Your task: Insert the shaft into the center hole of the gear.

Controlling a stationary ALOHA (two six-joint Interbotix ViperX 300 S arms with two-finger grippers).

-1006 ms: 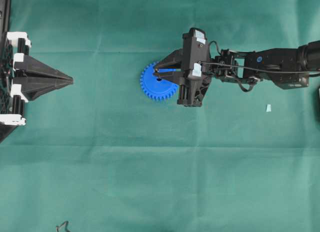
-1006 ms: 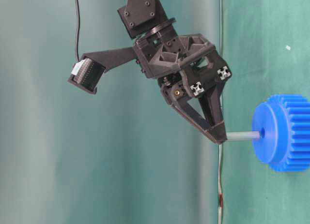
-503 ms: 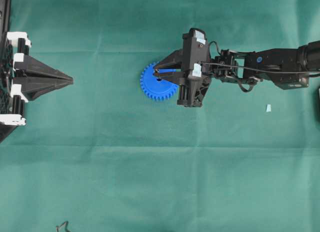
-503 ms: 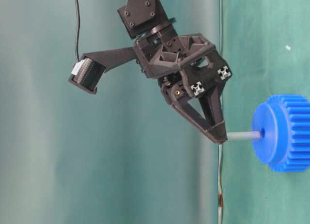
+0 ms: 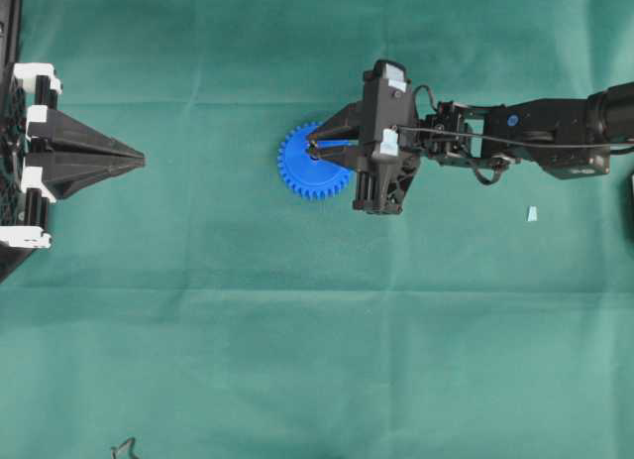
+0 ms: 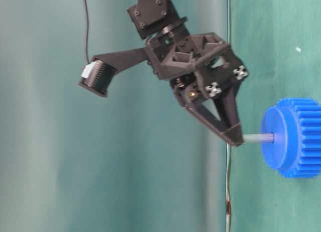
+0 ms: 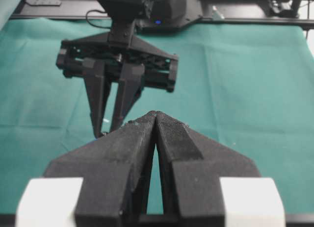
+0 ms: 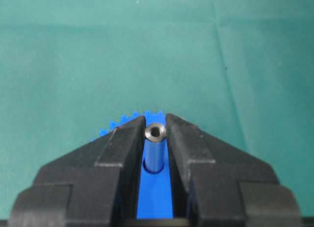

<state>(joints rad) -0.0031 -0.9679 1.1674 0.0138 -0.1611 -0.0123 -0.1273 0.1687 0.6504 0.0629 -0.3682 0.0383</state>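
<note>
The blue gear (image 5: 300, 173) lies flat on the green cloth, seen side-on in the table-level view (image 6: 296, 138). My right gripper (image 5: 313, 150) (image 6: 235, 140) (image 8: 156, 120) is shut on the silvery shaft (image 6: 258, 138) (image 8: 156, 138), held at its upper end. The shaft stands square to the gear face. Its lower end sits in the center hole (image 8: 155, 172) of the raised hub. My left gripper (image 5: 142, 161) (image 7: 156, 114) rests far off at the left edge, shut, with nothing between its fingers.
A small pale blue scrap (image 5: 532, 214) lies on the cloth right of the gear. The right arm (image 5: 535, 137) reaches in from the right edge. A thin dark wire loop (image 5: 124, 446) shows at the bottom edge.
My right gripper has moved closer to the gear with the shaft. Less of the shaft now shows between the fingertips and the hub. The left arm has not moved.
</note>
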